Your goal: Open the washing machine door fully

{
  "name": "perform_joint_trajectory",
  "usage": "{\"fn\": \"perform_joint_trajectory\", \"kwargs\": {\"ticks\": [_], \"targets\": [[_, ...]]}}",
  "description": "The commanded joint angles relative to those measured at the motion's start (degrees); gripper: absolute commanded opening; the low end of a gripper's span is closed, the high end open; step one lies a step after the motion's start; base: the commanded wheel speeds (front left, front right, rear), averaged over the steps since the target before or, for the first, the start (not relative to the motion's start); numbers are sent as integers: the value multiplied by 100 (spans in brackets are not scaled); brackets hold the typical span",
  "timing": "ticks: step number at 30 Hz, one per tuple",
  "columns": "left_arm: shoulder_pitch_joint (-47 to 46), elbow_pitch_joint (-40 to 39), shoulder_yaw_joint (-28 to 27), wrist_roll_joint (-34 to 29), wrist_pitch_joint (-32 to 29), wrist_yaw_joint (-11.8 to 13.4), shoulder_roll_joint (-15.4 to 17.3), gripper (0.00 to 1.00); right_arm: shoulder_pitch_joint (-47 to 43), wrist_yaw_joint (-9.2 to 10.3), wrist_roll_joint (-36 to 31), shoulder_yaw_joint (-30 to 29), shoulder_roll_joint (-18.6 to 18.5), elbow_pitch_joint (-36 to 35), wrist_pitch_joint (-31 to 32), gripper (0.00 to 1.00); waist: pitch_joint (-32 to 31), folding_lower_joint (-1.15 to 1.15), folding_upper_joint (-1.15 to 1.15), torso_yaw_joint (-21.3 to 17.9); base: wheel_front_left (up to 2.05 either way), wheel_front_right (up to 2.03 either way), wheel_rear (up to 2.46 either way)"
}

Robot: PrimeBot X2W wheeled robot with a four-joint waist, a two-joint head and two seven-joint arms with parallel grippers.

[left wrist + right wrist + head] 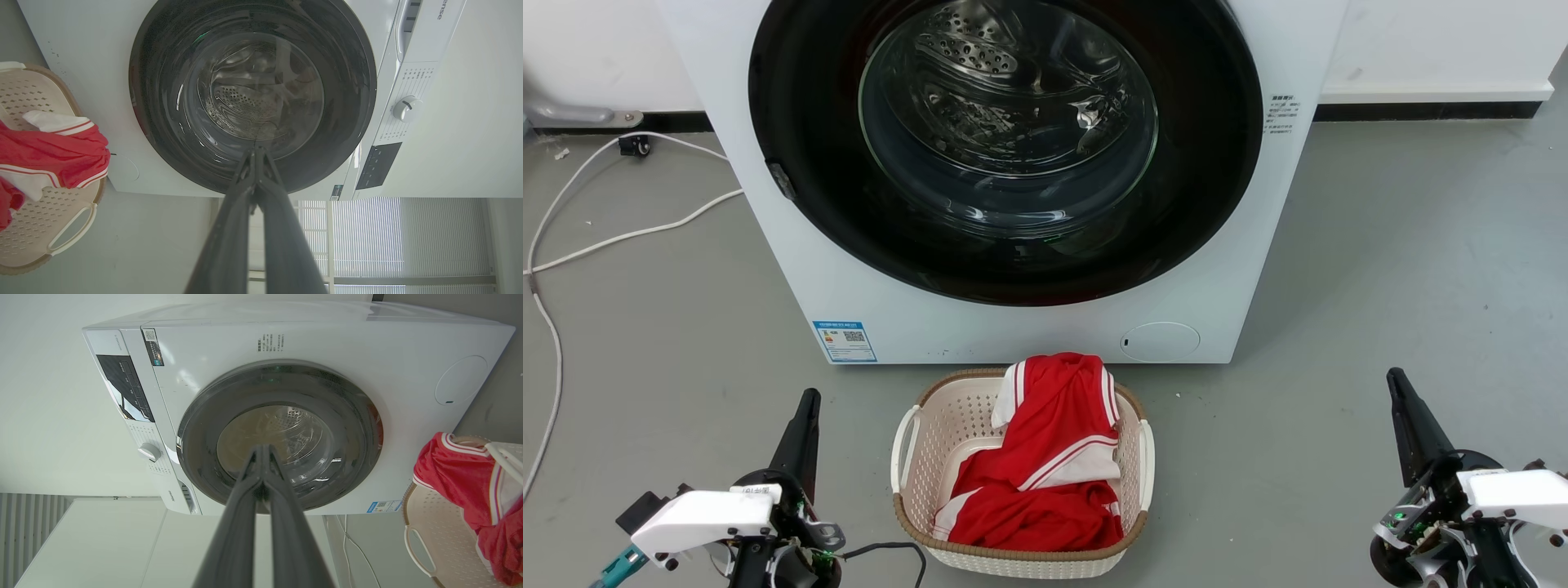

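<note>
The washing machine door (1005,147), a glossy black rim around a bulging glass centre, seems to sit flush against the front of the white washing machine (768,269), though the head view cuts off its top edge. Well apart from it and holding nothing, the left gripper (810,400) and the right gripper (1396,384) each have their 2 dark fingers pressed together at the tips. Between them, just before the machine, a cream laundry basket (915,457) holds a red-and-white garment (1054,474).
</note>
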State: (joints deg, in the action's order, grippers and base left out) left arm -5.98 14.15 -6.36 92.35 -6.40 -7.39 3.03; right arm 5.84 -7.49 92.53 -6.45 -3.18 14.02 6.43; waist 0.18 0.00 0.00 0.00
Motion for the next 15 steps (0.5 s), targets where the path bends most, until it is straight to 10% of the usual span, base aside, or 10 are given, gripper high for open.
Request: {"fn": "perform_joint_trajectory", "kwargs": {"ticks": [1,15], "targets": [[-49,2,-23,-24,-18,-19,-4,0,74,0,-34,-7,23,8,9,0,0,0,0,0,0,0,0],[-50,1,-25,-28,-20,-19,-6,0,74,0,-39,-10,26,9,13,0,0,0,0,0,0,0,0]]}}
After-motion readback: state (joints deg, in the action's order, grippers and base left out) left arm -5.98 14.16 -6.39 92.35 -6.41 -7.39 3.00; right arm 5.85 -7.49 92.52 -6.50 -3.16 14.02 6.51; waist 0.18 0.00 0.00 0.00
